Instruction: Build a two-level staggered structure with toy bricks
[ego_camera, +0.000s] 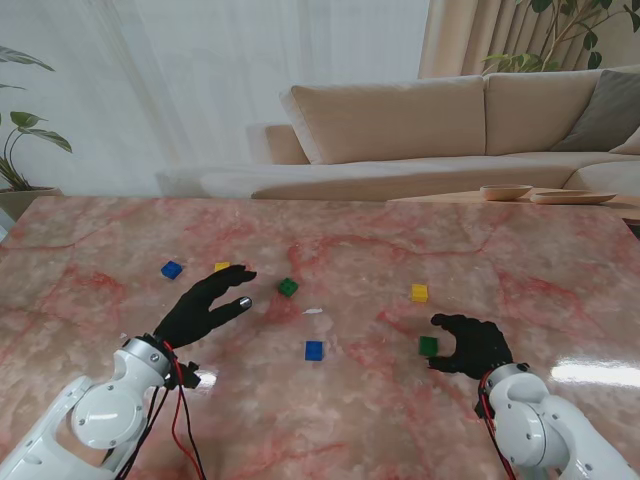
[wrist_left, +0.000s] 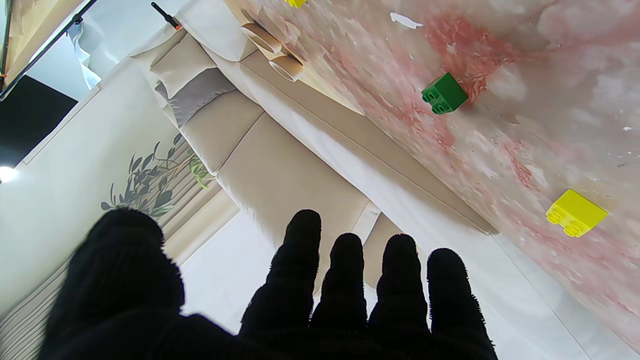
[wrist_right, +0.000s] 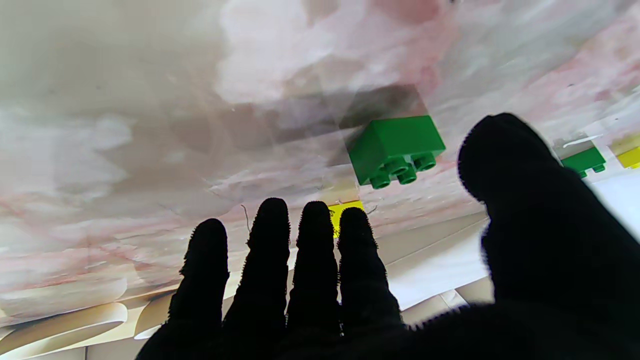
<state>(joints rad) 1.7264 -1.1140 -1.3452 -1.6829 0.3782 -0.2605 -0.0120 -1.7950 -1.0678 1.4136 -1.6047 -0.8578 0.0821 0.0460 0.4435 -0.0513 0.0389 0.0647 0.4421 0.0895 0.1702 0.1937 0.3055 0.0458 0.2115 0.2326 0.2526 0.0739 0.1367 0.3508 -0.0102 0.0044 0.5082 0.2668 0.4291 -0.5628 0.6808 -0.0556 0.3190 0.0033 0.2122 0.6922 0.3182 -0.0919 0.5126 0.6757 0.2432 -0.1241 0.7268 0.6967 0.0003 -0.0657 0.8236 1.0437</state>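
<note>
My right hand (ego_camera: 472, 345), black knit glove, is spread and empty, cupped just beside a square studded green brick (ego_camera: 428, 346) on the glossy pink-veined marble table (ego_camera: 560, 280). My left hand (ego_camera: 203, 305) hovers with fingers apart, empty, near a second green brick (ego_camera: 288, 287). Two yellow bricks and two blue bricks (ego_camera: 314, 350) lie scattered, none stacked.

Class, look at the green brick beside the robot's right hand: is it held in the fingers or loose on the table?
Loose. The green brick rests on the table, apart from the open right hand.
</note>
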